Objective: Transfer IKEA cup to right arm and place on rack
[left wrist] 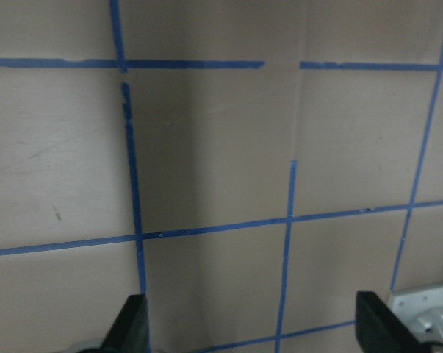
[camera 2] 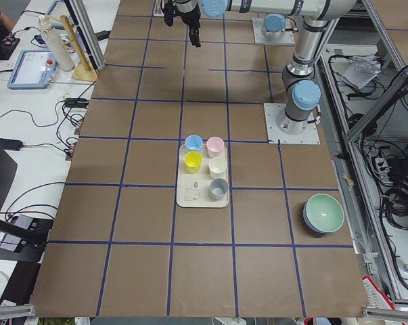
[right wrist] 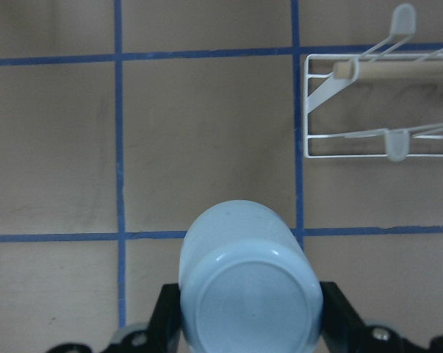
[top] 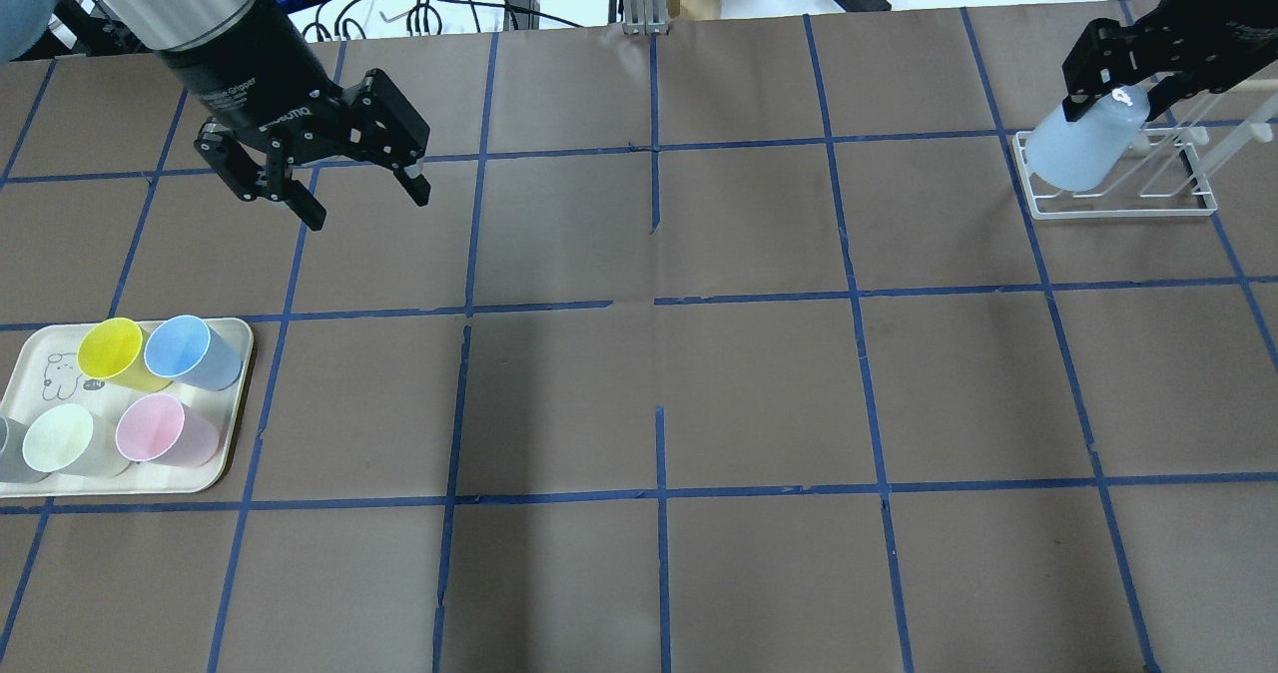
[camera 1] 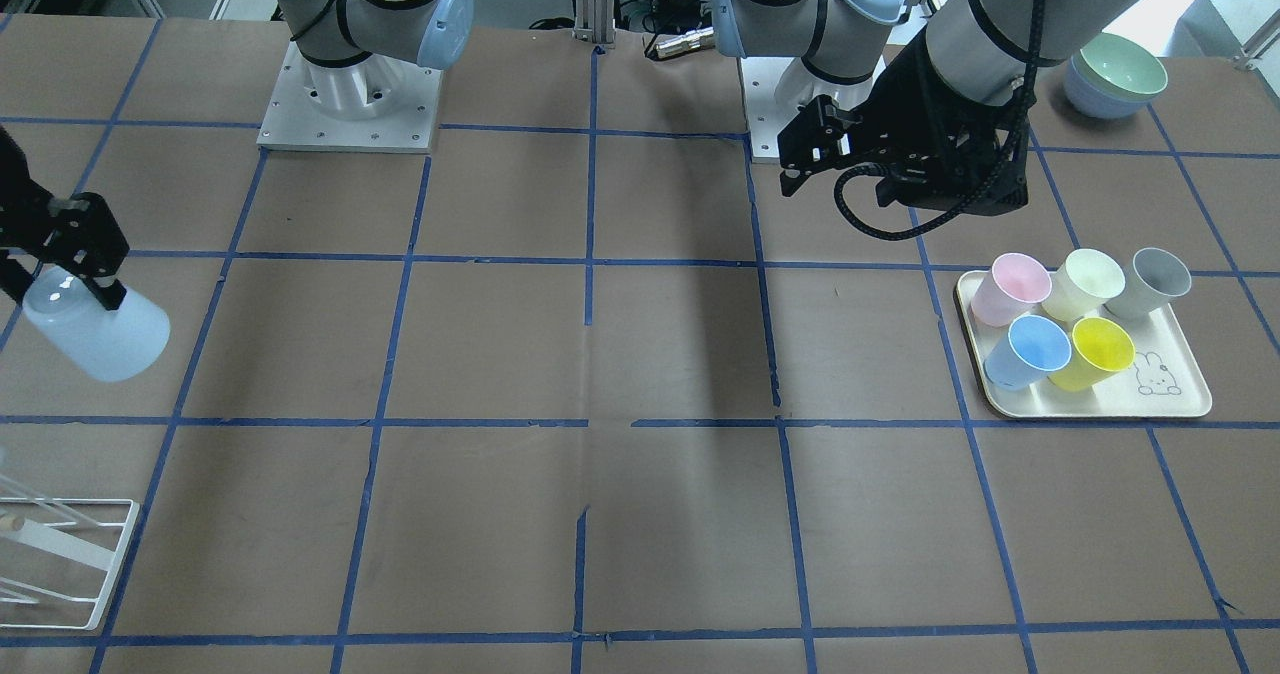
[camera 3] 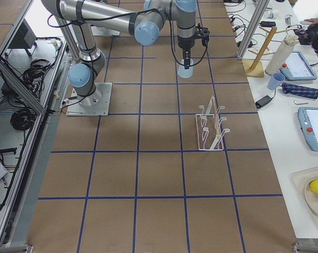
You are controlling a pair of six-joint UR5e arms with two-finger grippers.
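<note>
The counter [top: 759, 383] is covered in brown paper crossed by a blue tape grid [top: 899, 294]. Alongside it, a white side bench [camera 3: 285, 121] carries cables and teach pendants [camera 3: 316, 129]. Aluminium framing [camera 3: 252, 26] stands at the bench's edge.

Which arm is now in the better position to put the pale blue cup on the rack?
Right. The right tool holds the IKEA cup at the rack's end of the table. The left tool is open, empty, and far off near the tray.

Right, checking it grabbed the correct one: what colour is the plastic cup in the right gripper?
That tapered plastic tumbler is pale blue, clearest in the right wrist-mounted view.
</note>
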